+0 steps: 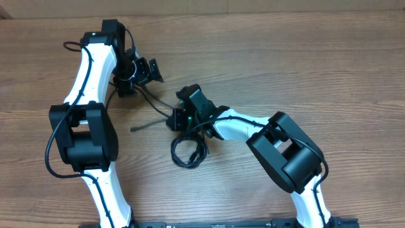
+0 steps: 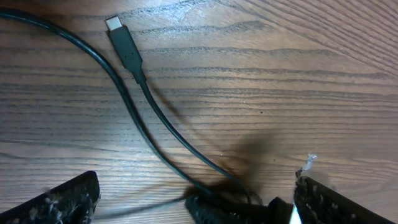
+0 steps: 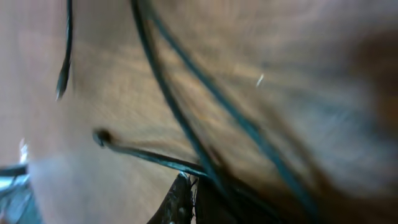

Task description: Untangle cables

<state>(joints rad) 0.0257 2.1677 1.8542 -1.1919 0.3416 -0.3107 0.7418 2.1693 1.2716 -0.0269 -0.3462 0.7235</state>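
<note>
Clenched on the cables (image 1: 187,154) at the centre of the table (image 1: 316,57), the right gripper (image 1: 179,119) should pull them along while the left gripper (image 2: 196,190), jaws released wide near a loose plug (image 2: 123,45), stays still.

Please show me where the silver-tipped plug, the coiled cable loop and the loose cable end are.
silver-tipped plug (image 2: 124,50): left wrist view, on its black body.
coiled cable loop (image 1: 173,151): overhead view, on its left side.
loose cable end (image 1: 135,129): overhead view, on its tip.
</note>
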